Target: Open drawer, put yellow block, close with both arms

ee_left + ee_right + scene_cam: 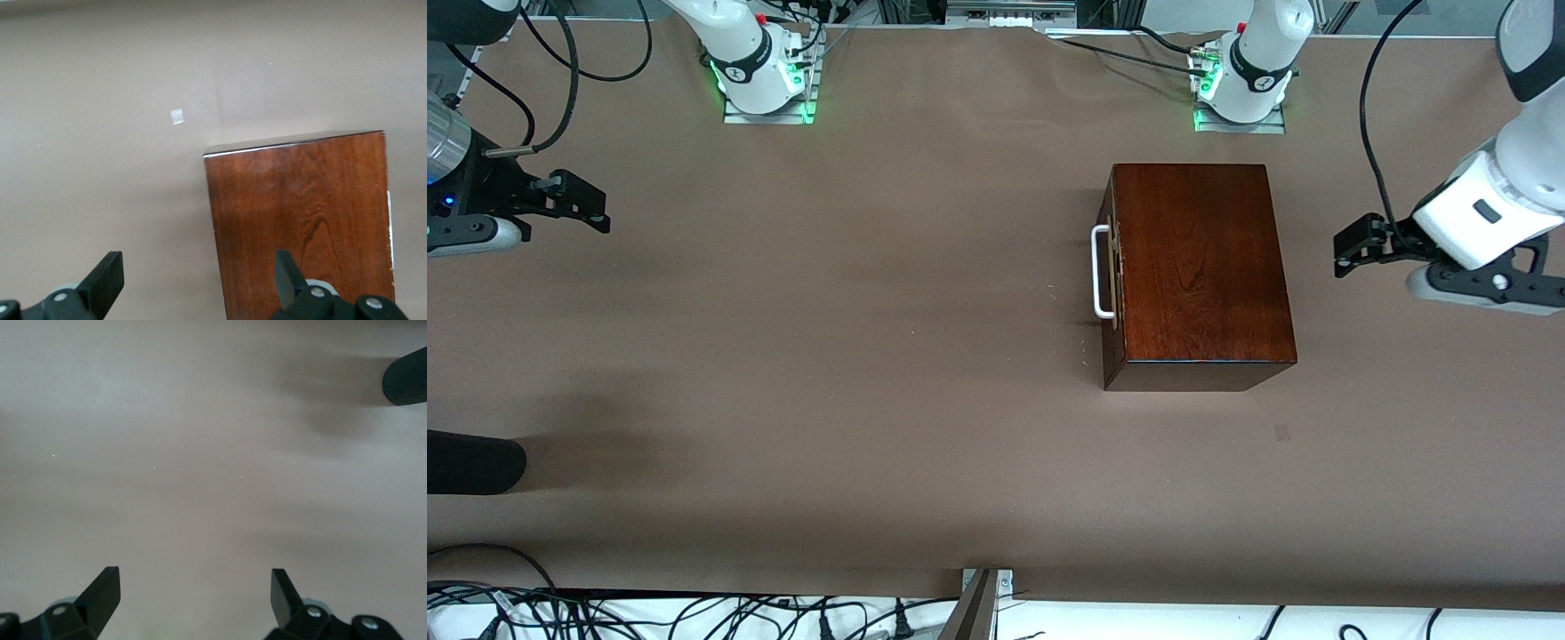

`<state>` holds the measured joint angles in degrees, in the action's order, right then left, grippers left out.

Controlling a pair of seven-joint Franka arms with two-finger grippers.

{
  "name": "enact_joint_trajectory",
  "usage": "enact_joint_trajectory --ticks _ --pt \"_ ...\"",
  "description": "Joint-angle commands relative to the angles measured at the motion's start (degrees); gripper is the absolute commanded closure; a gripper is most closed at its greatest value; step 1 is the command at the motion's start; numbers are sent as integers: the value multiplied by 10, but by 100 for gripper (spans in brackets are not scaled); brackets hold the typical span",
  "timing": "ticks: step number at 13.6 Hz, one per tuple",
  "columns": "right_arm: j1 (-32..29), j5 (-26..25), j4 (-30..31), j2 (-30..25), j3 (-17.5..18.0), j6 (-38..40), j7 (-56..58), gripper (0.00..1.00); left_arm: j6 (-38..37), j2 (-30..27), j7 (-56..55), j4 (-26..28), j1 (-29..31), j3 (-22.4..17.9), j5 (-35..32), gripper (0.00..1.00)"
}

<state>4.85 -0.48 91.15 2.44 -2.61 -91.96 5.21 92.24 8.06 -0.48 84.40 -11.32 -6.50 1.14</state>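
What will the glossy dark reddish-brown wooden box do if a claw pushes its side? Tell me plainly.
The glossy dark reddish-brown wooden box looks solid, so probably heavy and stiff. Squat and broad-based, it will likely slide on the brown table cover rather than tip. Its polished top may prove slippery for claw fingers.

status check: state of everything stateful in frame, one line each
drawer: shut, front flush with the wooden box, white handle untouched.
yellow block: not visible in any view.
left end effector: open, empty, over bare table toward the left arm's end, beside the box.
right end effector: open, empty, over bare table at the right arm's end.
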Motion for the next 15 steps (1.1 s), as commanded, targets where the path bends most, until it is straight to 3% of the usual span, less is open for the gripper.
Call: enact_joint_trajectory --ticks 1,4,8,15 --pt "1 9 -4 -2 -1 5 -2 0 50 -80 -46 116 45 45 1 0" --pt "1 10 -4 -2 -2 6 -2 0 38 -78 -44 118 58 80 -35 0" --pt "1 10 -4 -2 -2 6 -2 0 30 -53 7 97 73 73 -28 0" --pt "1 10 -4 -2 -2 7 -3 0 15 -51 -7 92 72 75 -28 0"
